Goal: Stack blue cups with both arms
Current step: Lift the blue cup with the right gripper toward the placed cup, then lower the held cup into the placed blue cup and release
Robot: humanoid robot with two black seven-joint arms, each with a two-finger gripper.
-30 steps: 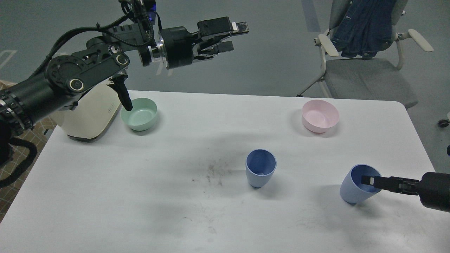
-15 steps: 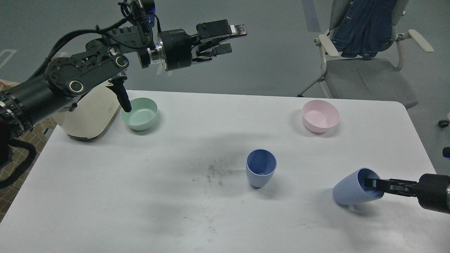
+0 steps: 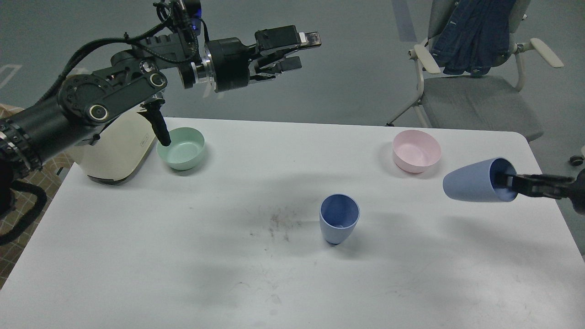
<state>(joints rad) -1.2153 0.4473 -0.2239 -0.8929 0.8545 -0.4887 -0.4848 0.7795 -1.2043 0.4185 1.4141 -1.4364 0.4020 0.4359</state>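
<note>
One blue cup (image 3: 338, 223) stands upright near the middle of the white table (image 3: 137, 256). My right gripper (image 3: 507, 181) comes in from the right edge and is shut on the rim of the second blue cup (image 3: 470, 186), one finger inside it. That cup hangs in the air on its side, base pointing left, above the table's right part. My left gripper (image 3: 299, 51) is open and empty, held high beyond the table's far edge, pointing right.
A mint-green bowl (image 3: 181, 148) sits at the back left beside a cream appliance (image 3: 116, 148). A pink bowl (image 3: 416, 150) sits at the back right, just left of the held cup. A grey chair (image 3: 475, 98) with a denim jacket stands behind the table.
My right gripper has tipped the second blue cup onto its side and lifted it off the table, up and slightly right. The left arm has hardly moved.
</note>
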